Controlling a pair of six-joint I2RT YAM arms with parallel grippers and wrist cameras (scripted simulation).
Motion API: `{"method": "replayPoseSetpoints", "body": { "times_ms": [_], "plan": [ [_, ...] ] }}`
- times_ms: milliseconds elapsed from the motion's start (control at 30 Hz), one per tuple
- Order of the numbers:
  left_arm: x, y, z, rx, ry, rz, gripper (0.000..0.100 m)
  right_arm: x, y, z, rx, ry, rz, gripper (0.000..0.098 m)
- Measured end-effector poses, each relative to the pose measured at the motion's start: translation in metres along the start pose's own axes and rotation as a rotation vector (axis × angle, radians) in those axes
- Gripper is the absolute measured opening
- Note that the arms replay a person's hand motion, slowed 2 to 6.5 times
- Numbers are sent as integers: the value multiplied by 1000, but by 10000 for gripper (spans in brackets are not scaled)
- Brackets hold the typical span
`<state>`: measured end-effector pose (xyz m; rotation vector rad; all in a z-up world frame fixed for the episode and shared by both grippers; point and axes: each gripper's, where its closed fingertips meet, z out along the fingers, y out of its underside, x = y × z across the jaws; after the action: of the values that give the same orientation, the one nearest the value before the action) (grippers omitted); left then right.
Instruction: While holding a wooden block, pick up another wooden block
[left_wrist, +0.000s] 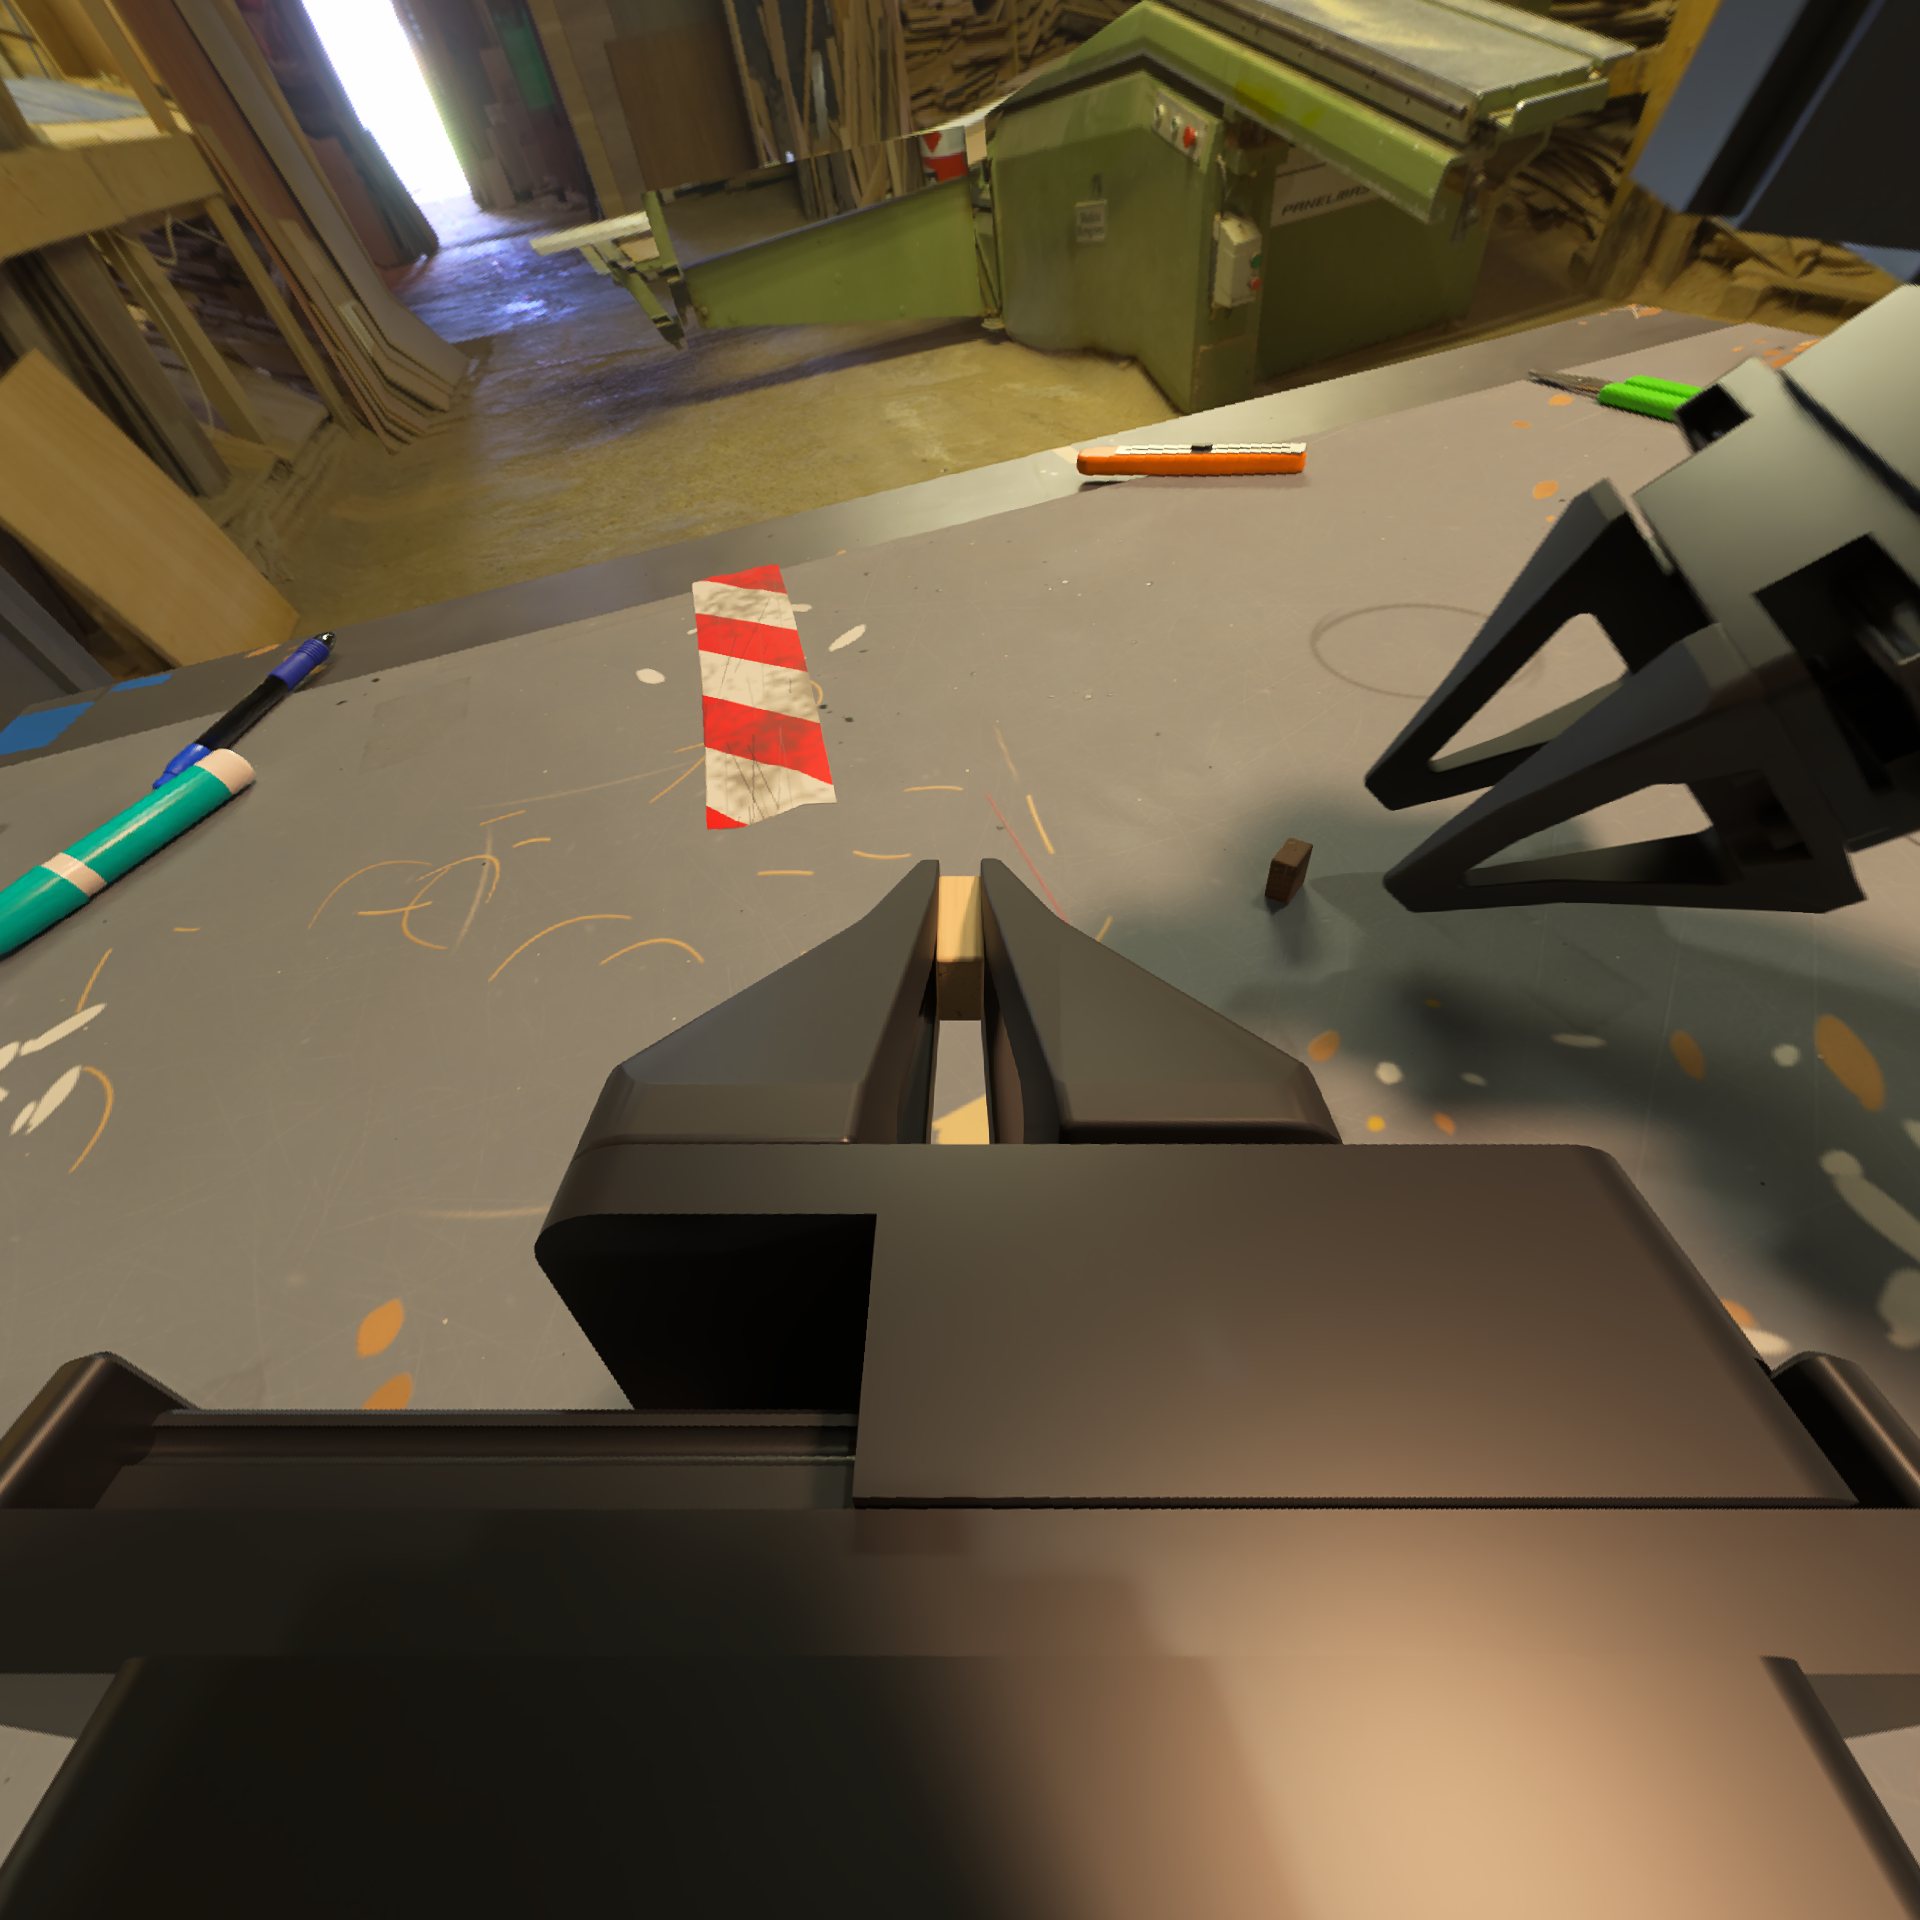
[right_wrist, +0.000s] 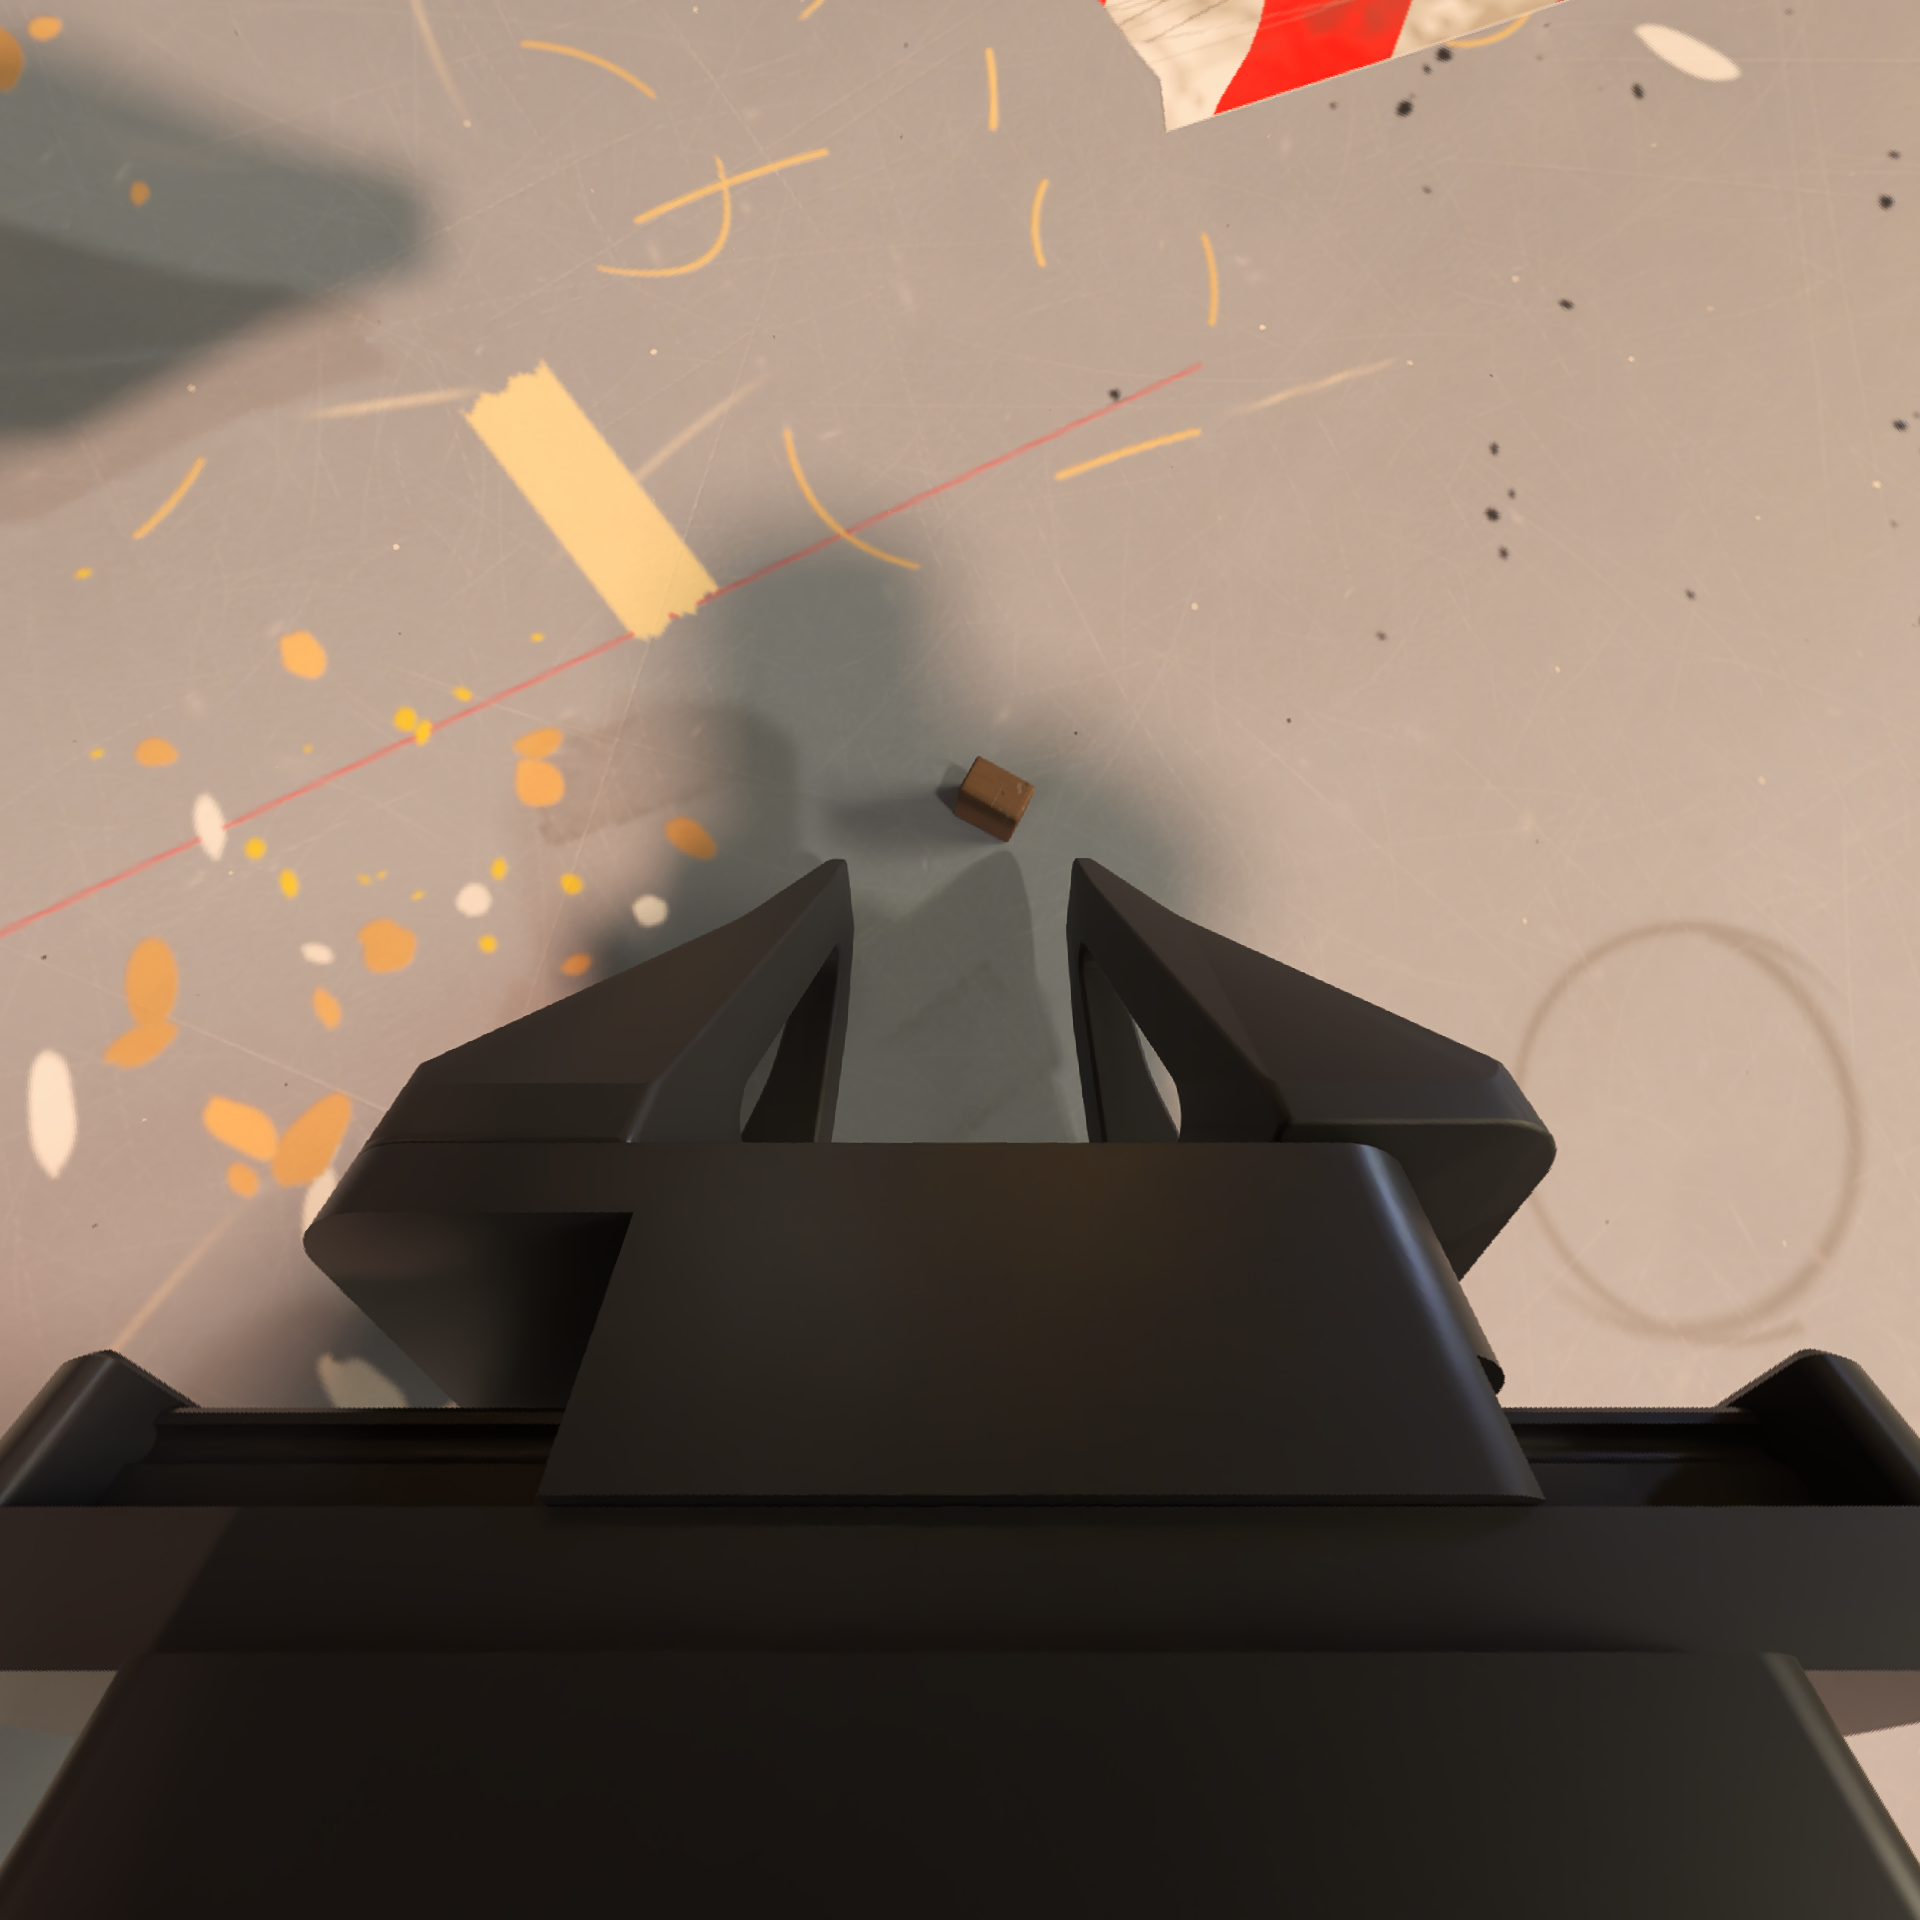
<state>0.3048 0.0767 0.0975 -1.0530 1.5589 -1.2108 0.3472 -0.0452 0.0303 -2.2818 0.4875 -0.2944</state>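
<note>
My left gripper (left_wrist: 959, 864) is shut on a pale wooden block (left_wrist: 959, 948), held between its fingers above the grey table (left_wrist: 416, 1143). A small dark brown wooden block (left_wrist: 1287, 869) lies on the table to its right. My right gripper (left_wrist: 1387, 836) hangs open just right of that block. In the right wrist view the brown block (right_wrist: 994, 798) lies on the table just beyond the open, empty right gripper (right_wrist: 961, 862), slightly right of its centre line.
A red-and-white striped tape strip (left_wrist: 758, 696) lies ahead. A teal marker (left_wrist: 114, 847) and a blue pen (left_wrist: 249, 707) lie at the left. An orange utility knife (left_wrist: 1191, 458) and a green-handled tool (left_wrist: 1647, 395) lie near the far edge. A strip of beige tape (right_wrist: 592, 499) is stuck to the table.
</note>
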Motion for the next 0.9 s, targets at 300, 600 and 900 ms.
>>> {"method": "replayPoseSetpoints", "body": {
  "times_ms": [300,600,900],
  "plan": [
    [3,0,-4,6,10,20,64,-1,-4,14,-79,-51,-74,341],
    [1,2,-7,6,6,26,64,-2,-4,17,-160,-107,-167,292],
    [2,0,-8,16,9,23,64,-1,-4,19,-248,-207,-276,259]
  ]
}}
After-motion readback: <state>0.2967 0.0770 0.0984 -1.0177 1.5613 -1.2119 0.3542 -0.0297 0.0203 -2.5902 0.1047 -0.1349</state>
